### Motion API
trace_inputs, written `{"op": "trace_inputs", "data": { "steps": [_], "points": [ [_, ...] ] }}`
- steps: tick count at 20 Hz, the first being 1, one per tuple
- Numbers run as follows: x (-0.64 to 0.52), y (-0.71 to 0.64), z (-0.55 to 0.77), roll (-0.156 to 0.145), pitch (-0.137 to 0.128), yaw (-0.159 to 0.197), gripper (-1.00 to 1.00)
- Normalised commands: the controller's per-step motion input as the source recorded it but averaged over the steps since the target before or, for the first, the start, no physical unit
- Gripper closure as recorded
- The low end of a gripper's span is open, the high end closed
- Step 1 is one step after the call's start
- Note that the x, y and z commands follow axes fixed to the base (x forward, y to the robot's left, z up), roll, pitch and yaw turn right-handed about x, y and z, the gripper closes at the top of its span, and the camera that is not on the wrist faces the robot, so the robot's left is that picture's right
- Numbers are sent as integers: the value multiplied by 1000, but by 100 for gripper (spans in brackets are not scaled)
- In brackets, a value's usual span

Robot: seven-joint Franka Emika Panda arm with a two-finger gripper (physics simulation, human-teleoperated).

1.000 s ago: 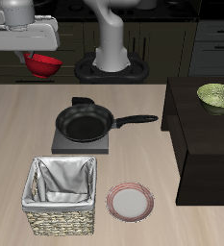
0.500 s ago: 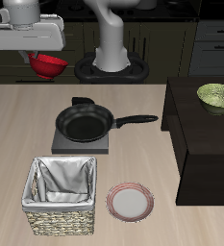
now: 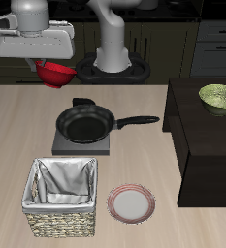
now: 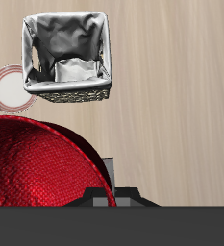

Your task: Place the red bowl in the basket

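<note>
My gripper (image 3: 47,64) is shut on the rim of the red bowl (image 3: 54,73) and holds it high in the air, above the back of the table. The bowl hangs tilted under the fingers. In the wrist view the red bowl (image 4: 37,163) fills much of the frame close to the camera. The wicker basket (image 3: 61,199) with its grey-white cloth lining stands near the table's front edge, well below and forward of the bowl. It also shows in the wrist view (image 4: 69,56), empty inside.
A black frying pan (image 3: 85,124) sits on a small stove plate between the bowl and the basket. A pink-rimmed plate (image 3: 131,204) lies beside the basket. A green patterned bowl (image 3: 219,96) rests on the dark cabinet (image 3: 207,145).
My gripper has carried the red bowl sideways toward the robot's base and slightly down. Nothing else moved.
</note>
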Motion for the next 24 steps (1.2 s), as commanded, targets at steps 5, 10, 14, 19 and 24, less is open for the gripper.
{"op": "trace_inputs", "data": {
  "steps": [5, 10, 14, 19, 24],
  "points": [
    [284, 165, 31, 6, 12, -2, 100],
    [420, 198, 88, -4, 11, -16, 100],
    [275, 78, 129, -13, -4, -22, 100],
    [244, 80, 76, -15, 1, -11, 100],
    [287, -35, 134, -34, 0, -21, 100]
  ]
}}
